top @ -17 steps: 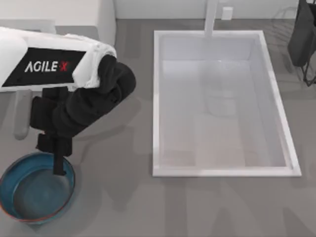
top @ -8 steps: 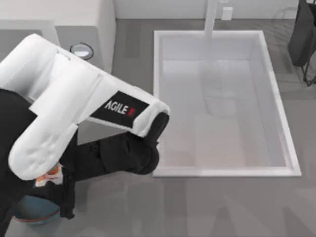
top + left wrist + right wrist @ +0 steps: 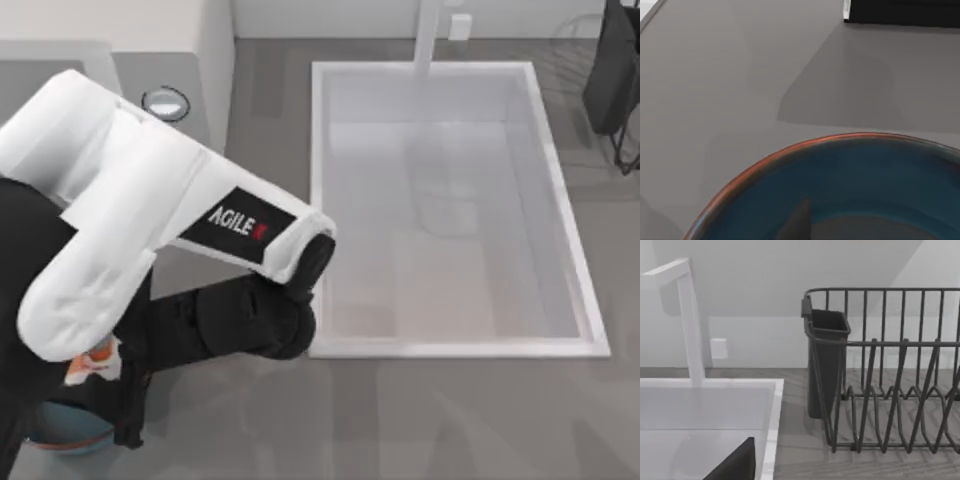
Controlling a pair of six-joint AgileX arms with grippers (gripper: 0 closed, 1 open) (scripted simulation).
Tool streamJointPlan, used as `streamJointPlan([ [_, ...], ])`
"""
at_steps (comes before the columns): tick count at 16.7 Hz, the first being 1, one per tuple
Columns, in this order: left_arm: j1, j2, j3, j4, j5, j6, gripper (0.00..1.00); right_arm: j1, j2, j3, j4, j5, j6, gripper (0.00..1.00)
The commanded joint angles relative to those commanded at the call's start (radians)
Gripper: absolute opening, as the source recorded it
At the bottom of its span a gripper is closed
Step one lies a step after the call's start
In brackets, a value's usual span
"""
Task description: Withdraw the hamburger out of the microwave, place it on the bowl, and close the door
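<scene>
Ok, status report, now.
Left gripper over bowl, holding hamburger. Bowl bare below. Nothing in the way.

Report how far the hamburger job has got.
Done: the hamburger is out of the microwave, seen by the left gripper above the bowl. In hand: setting it down; the left wrist view shows the bowl with nothing in the visible part. Left: release, then close the door.
</scene>
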Motion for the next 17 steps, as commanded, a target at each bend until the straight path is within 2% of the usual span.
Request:
streamJointPlan([
  [6, 0.063, -0.002, -0.113, 0.137, -0.059, 0.043, 0.00, 0.000, 0.000, 0.000, 0.000, 0.000, 0.000, 1.00],
  [10, 0.066, 0.001, -0.120, 0.144, -0.062, 0.044, 0.00, 0.000, 0.000, 0.000, 0.000, 0.000, 0.000, 1.00],
  [17, 0.066, 0.001, -0.120, 0.144, -0.062, 0.044, 0.53, 0.000, 0.000, 0.000, 0.000, 0.000, 0.000, 1.00],
])
